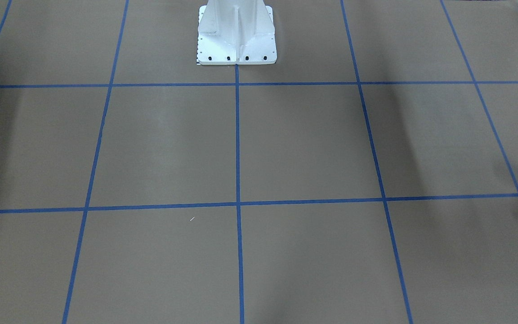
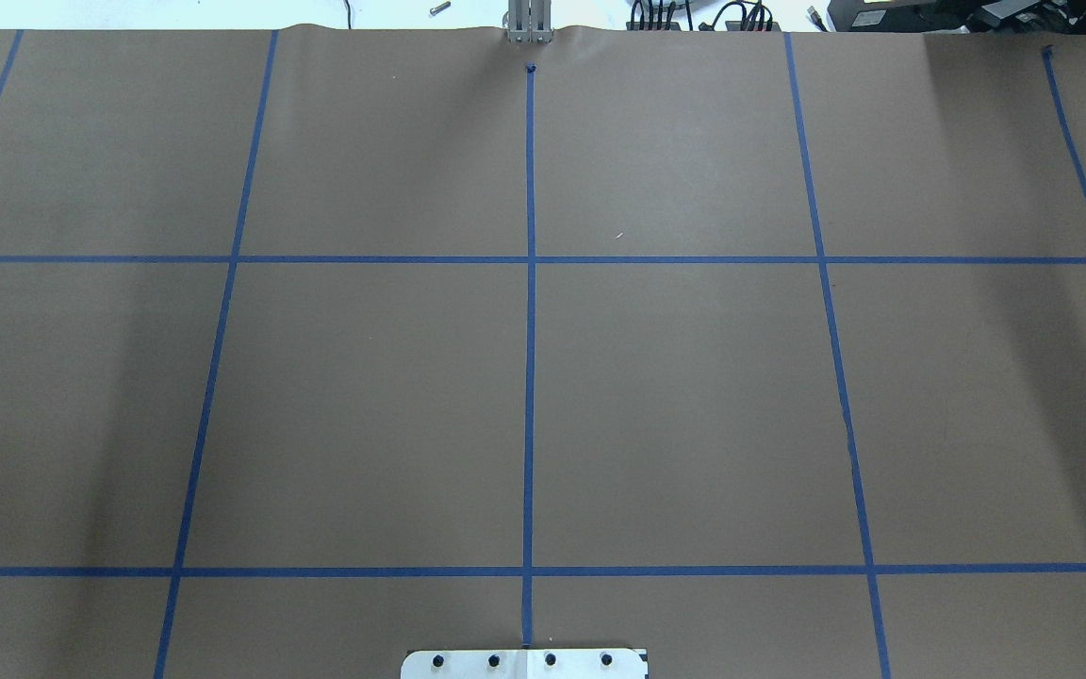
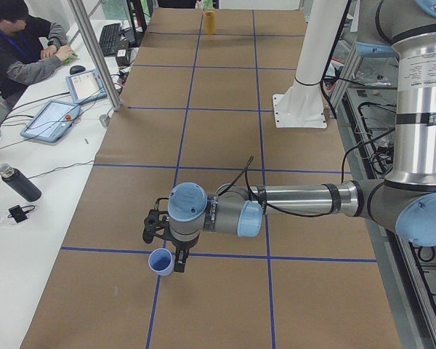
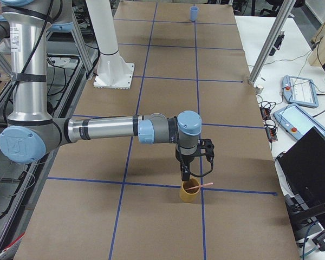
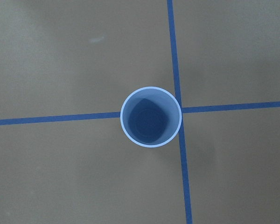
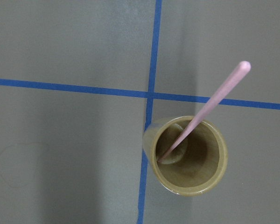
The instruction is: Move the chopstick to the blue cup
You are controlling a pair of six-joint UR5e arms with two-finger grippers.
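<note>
Table: brown paper surface divided by blue tape lines; the two cups stand at opposite ends, well apart.
Right arm: stretched out low, with its wrist above the mustard cup.
Left arm: stretched out low, with its wrist just beside and above the blue cup.
Right gripper: points down at the mustard cup; whether clenched or released cannot be told.
Left gripper: hangs close beside the blue cup; its state likewise cannot be told.
Mustard cup: upright on a tape crossing. It looks light, so a sideways pull on the stick could topple it.
Blue cup: upright and empty on a tape crossing. Its narrow base and small mouth mean a stick tip that catches the rim could tip it over.
Chopstick: leans inside the mustard cup, lower end at the base, upper end past the rim. It is thin and tilted, so an off-centre pinch could let it swivel or slip during the long carry.
</note>
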